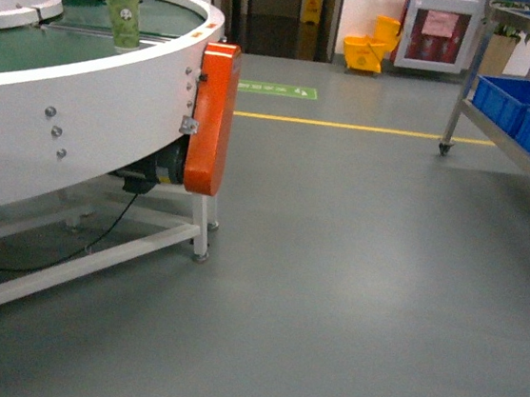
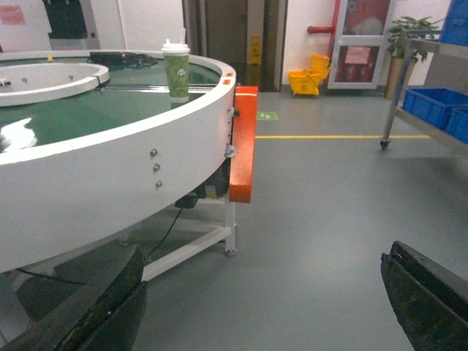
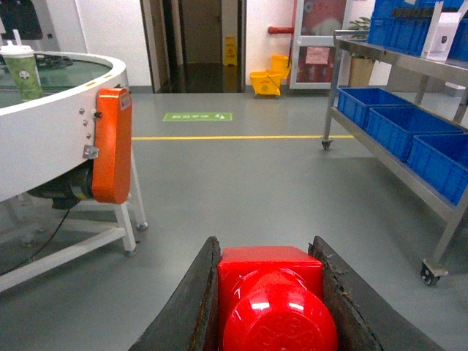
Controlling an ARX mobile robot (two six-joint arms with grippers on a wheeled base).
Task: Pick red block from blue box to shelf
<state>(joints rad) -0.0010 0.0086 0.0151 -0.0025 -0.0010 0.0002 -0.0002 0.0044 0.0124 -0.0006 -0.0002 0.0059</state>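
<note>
R gripper (image 3: pixel 270 307) is clamped on the red block (image 3: pixel 272 296), fingers (image 3: pixel 191 307) pressed to both its sides, stud facing the cam, held above grey floor (image 1: pixel 350 294) w/ the shelf (image 3: pixel 409 66) off to the right, blue crates (image 3: pixel 398 128) on its lower tier. L gripper (image 2: pixel 267 300) has jaws spread wide w/ nothing between, only floor under it. Round white conveyor table (image 1: pixel 93 112) w/ orange guard (image 1: pixel 212 116) sits to the left, green cup (image 1: pixel 121 10) on top; yellow mop bucket (image 1: pixel 368 47) by the far wall; blue crates in every view.
</note>
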